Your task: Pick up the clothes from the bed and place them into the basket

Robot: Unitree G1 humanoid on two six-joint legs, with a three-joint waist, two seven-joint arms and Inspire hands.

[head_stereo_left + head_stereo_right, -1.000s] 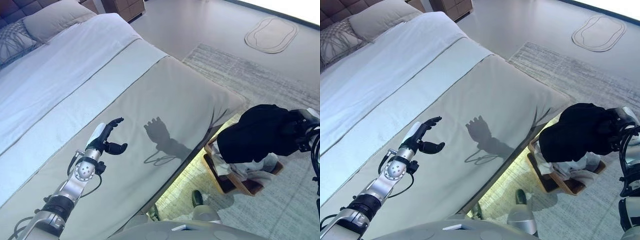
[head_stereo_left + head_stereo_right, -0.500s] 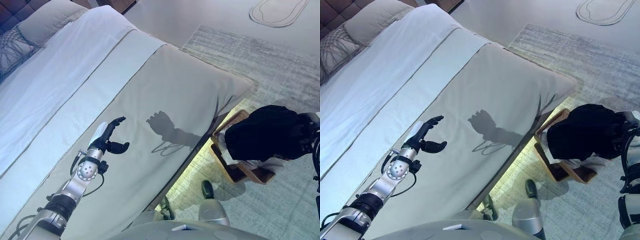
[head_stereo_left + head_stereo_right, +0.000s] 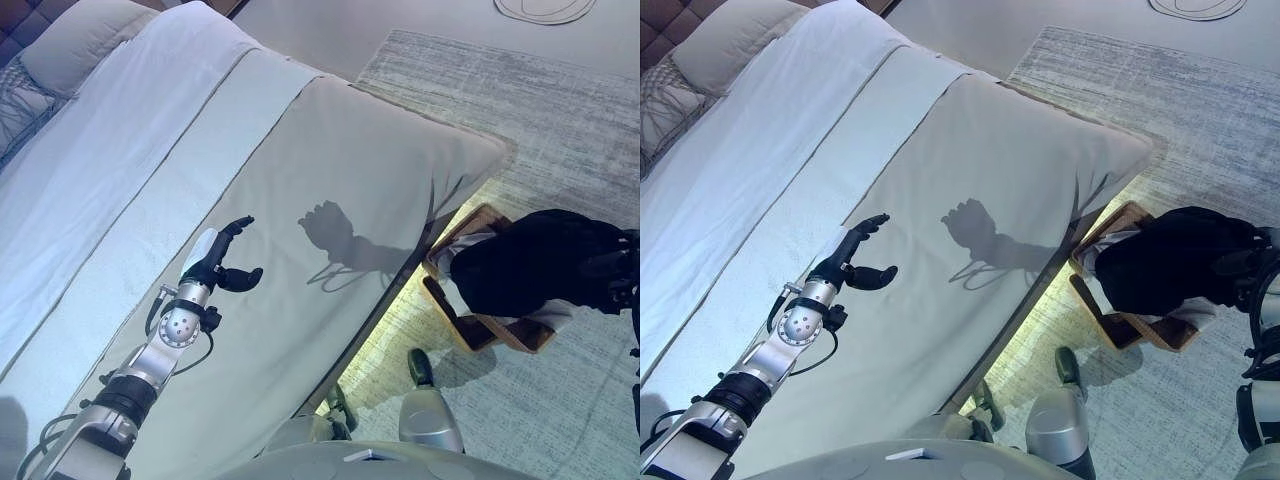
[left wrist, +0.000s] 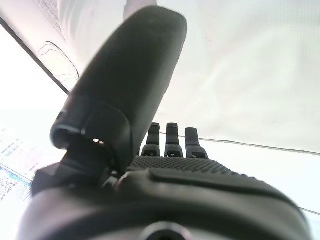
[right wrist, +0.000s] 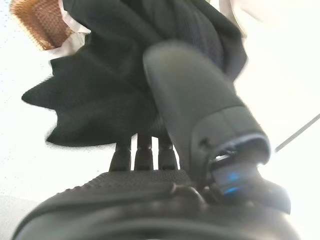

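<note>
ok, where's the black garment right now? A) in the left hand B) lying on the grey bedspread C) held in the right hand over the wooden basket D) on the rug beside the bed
C: the right hand grips the black garment above the wooden basket on the floor.

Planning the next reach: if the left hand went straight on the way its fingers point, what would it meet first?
Probably nothing close: the left hand hovers over the smooth grey bedspread, its fingers pointing across it, though depth is unclear.

Left hand with fingers straight, seemingly above bedding.
</note>
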